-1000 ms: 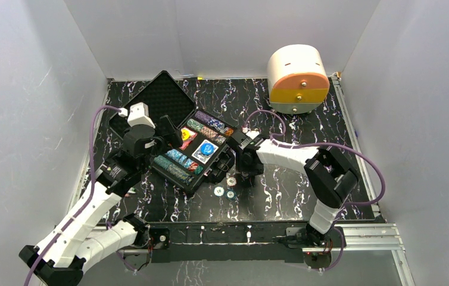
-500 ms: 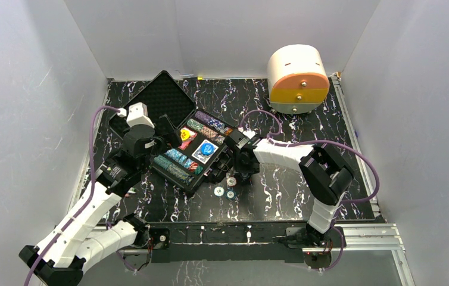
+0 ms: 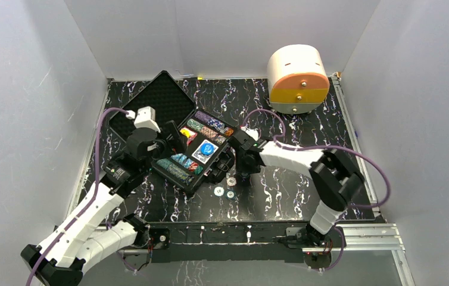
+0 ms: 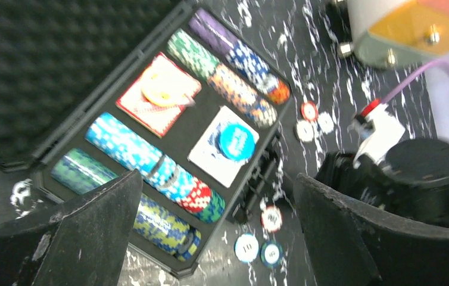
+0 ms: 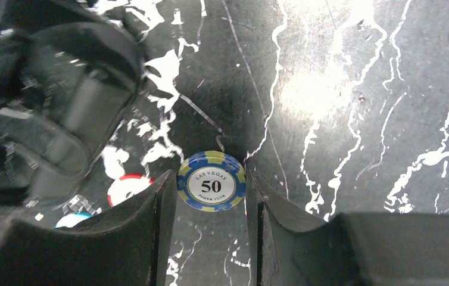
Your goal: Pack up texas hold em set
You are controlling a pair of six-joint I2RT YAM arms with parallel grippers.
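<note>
"Watching the right gripper (image 5: 210, 196)? Its fingers (image 5: 139, 238) stand close on either side of the blue-and-yellow fifty chip (image 5: 211, 189). The chip hangs between the fingertips just above the marbled table (image 5: 359, 89), just beside the open case (image 4: 201, 122), on its right."

"Pinching it, or only next to it?"

"Pinching it. The rim looks touched on both sides, but I can't see how firm the bite is."

"That's my worry, then. A thin disc gives the pads almost no edge. If they ride over the rim, I'd expect it to squirt out sideways, or tip up and drop."

"And the red-and-white chip (image 5: 128, 187) sits just beside the finger on the case side. A small drift would shove it along, I'd guess."

"What about the other arm?"

"The left gripper (image 4: 217, 182) hangs over the case with its fingers spread wide, holding nothing. The chip rows (image 4: 150, 161) and the red deck (image 4: 136, 110) lie under it."

"So if the right one carries the chip in, the two wrists could meet above the tray."

"That, or a chip let go too high could bounce off the full rows onto the table, where two more loose chips (image 4: 246, 247) lie."
</note>
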